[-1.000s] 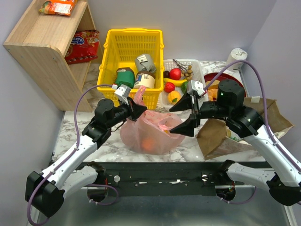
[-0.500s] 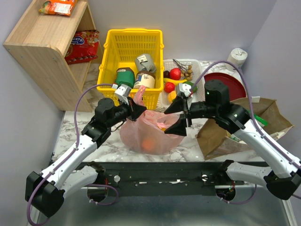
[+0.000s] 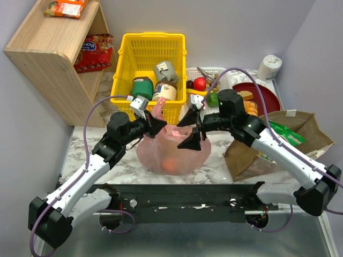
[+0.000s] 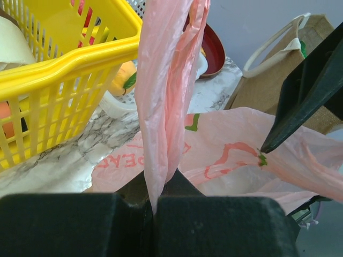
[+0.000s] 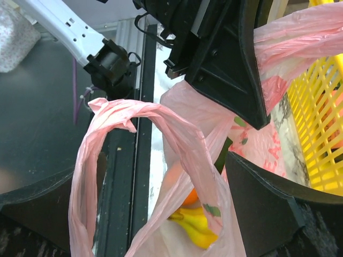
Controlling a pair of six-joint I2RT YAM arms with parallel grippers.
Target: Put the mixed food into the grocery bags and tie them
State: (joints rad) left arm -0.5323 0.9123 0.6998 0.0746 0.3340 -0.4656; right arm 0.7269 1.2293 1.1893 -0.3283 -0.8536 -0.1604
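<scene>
plastic bag (image 3: 170, 155): translucent pink — red prints | bananas (image 5: 194, 229): yellow | basket (image 3: 154, 36): yellow | paper bag (image 3: 247, 155): brown | table (image 3: 124, 168): white marble — grey veins

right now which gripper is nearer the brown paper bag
Right. The right gripper is open over the pink bag, just left of the brown paper bag; the left gripper is farther left, shut on the pink bag's handle.

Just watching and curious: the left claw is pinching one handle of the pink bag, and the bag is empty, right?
Not empty. The left gripper does pinch a handle of the pink bag, but the right wrist view shows yellow bananas and an orange fruit inside it.
</scene>
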